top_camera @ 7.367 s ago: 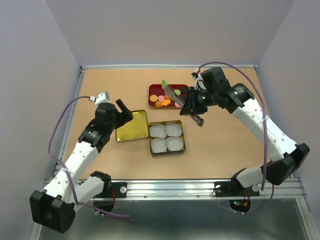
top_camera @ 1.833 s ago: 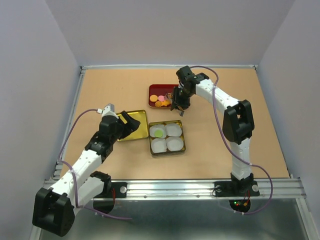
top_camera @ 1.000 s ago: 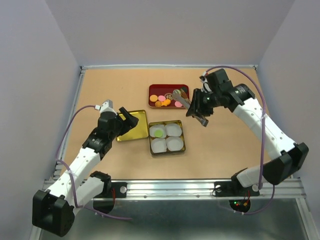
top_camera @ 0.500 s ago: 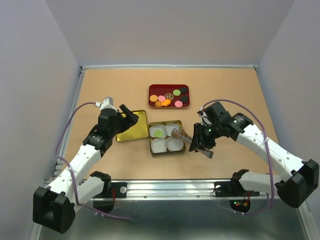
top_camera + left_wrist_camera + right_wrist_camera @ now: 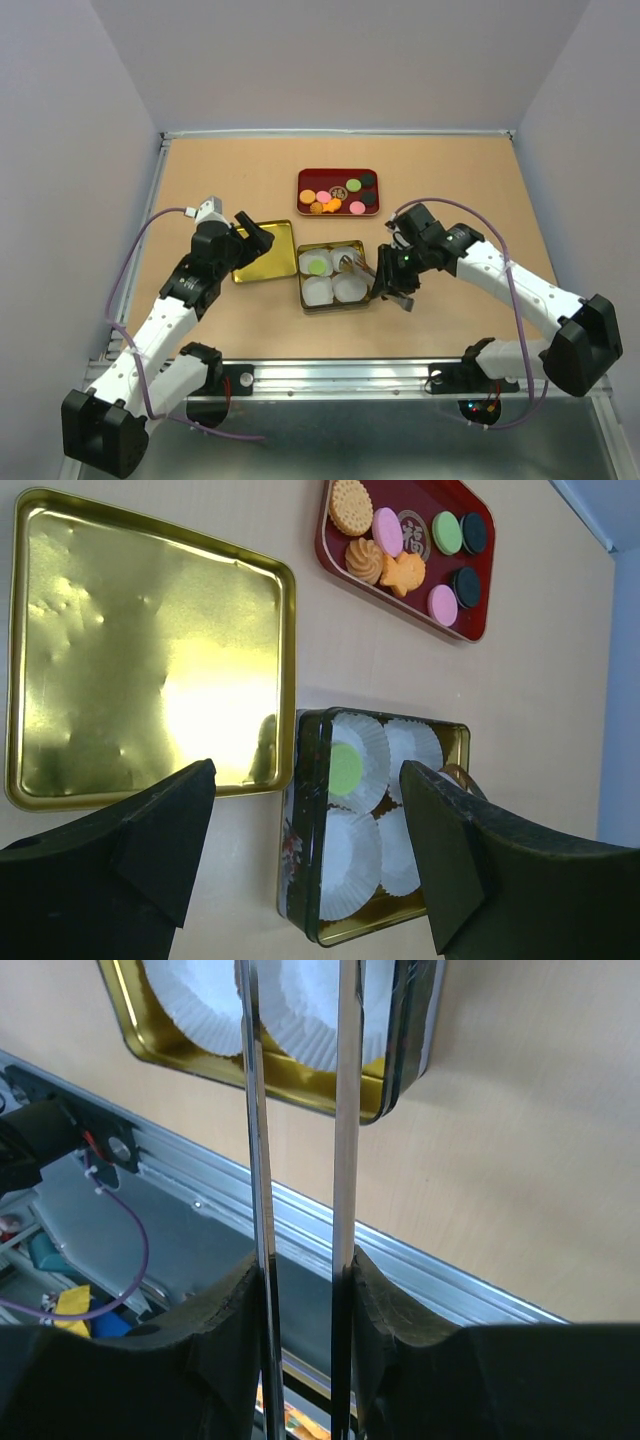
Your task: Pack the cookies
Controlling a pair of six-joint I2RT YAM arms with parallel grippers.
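Several cookies (image 5: 337, 194) (image 5: 405, 560) in orange, pink, green and black lie in the red tray (image 5: 300, 205) (image 5: 420, 495). One green cookie (image 5: 317, 266) (image 5: 346, 768) rests in the back-left paper cup of the gold tin (image 5: 335, 307) (image 5: 305, 830). My right gripper (image 5: 392, 285) (image 5: 300, 1265) is shut on metal tongs (image 5: 360, 267) (image 5: 345, 1110), whose tips reach over the tin's back-right cup. Whether the tongs hold a cookie I cannot tell. My left gripper (image 5: 252, 232) (image 5: 305, 780) hangs open above the lid's right edge, holding nothing.
The tin's gold lid (image 5: 265, 250) (image 5: 150, 650) lies upside down just left of the tin. White paper cups (image 5: 320, 290) (image 5: 310, 1010) fill the tin's four spots. The metal rail (image 5: 400, 375) runs along the near table edge, close below my right gripper.
My right arm has carried the tongs from the red tray down to the tin's right side. The left arm has barely shifted.
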